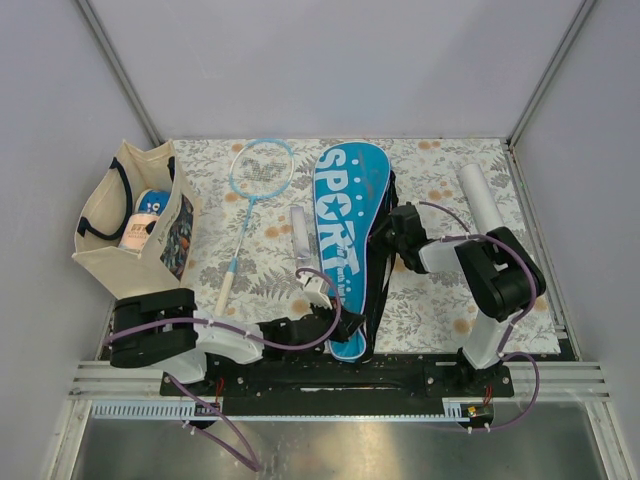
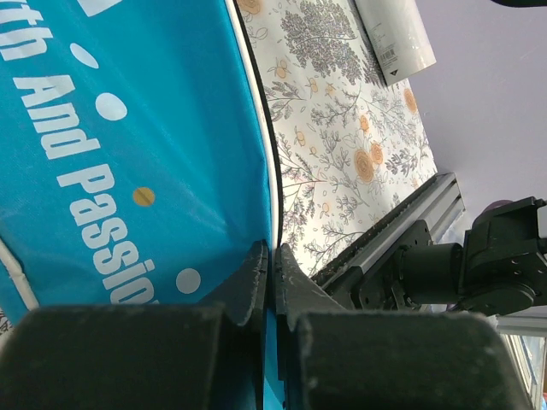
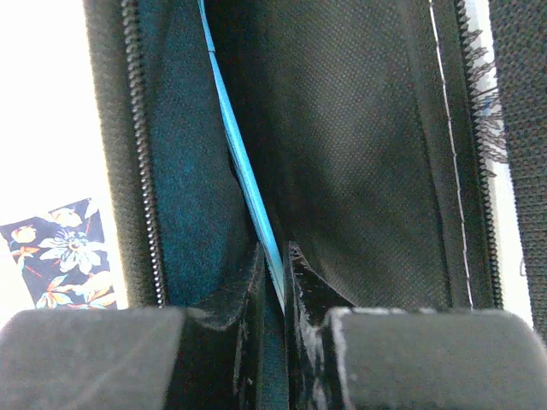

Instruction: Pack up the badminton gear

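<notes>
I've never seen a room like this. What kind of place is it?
Probably a robot testing booth, not a home: a left arm and a right arm bolted by a metal rail, plain grey walls close around, and a blue SPORT cover on a flowery cloth.

The desk [image 1: 440, 300] is covered by a pale cloth printed with grey leaf sprays and orange blossoms. Plain walls [image 1: 330, 60] of a soft lavender-grey close it in at the back and on both sides, meeting along slim aluminium struts [image 1: 120, 70] that slant up from the far corners. A ribbed metal rail [image 1: 585, 375] runs along the near edge, with a brushed steel sheet [image 1: 350, 450] below it. The light is even and soft, casting only faint shadows.
</notes>
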Motion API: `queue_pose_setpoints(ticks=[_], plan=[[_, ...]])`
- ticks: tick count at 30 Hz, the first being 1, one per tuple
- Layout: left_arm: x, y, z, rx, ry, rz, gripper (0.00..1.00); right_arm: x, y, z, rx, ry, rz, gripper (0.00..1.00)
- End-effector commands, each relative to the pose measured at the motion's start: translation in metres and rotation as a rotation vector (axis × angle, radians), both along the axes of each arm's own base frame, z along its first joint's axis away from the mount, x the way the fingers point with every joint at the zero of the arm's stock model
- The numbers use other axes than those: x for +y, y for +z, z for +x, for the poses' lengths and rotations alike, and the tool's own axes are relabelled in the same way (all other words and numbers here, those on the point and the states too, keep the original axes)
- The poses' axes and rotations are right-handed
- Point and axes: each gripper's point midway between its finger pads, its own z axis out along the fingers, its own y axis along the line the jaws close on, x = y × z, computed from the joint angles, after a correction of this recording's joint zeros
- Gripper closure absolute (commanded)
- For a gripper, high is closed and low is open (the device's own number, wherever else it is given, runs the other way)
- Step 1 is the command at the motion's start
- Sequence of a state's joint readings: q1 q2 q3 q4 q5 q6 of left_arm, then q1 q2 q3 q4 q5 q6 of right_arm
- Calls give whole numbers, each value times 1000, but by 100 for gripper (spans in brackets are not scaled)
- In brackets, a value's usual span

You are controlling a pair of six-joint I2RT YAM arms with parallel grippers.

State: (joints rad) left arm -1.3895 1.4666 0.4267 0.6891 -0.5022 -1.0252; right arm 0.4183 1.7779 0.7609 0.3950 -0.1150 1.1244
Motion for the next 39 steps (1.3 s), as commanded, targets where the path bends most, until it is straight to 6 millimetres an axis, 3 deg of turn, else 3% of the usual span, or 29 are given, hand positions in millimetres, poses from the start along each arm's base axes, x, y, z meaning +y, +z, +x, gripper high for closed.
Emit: queue_pose_setpoints(ticks=[1,6,8,10,16,19,28,33,36,39], plan=[[-28,41,-38,10,-157,-236,100,8,28,33,-98,-110,140,100],[-31,38,-36,-27,-166,-200,97,6,25,30,-101,-99,88,99],[-31,35,-34,-30,-155,-177,94,5,22,28,-96,-91,67,89],[-30,35,-32,-38,-145,-167,84,5,17,22,-77,-79,70,76],[-23,38,-27,-58,-120,-119,52,-7,8,-5,-22,-64,21,54],[-14,42,-21,-74,-86,-73,48,-18,13,-17,-11,-44,-53,44],[19,53,5,-192,15,218,43,-69,33,-41,48,-93,-314,40],[52,67,32,-254,69,443,41,-86,52,-47,11,-78,-418,36],[85,67,61,-203,121,537,40,-89,67,-50,-44,-30,-458,36],[127,67,92,-159,198,618,40,-80,84,-54,-131,80,-457,35]])
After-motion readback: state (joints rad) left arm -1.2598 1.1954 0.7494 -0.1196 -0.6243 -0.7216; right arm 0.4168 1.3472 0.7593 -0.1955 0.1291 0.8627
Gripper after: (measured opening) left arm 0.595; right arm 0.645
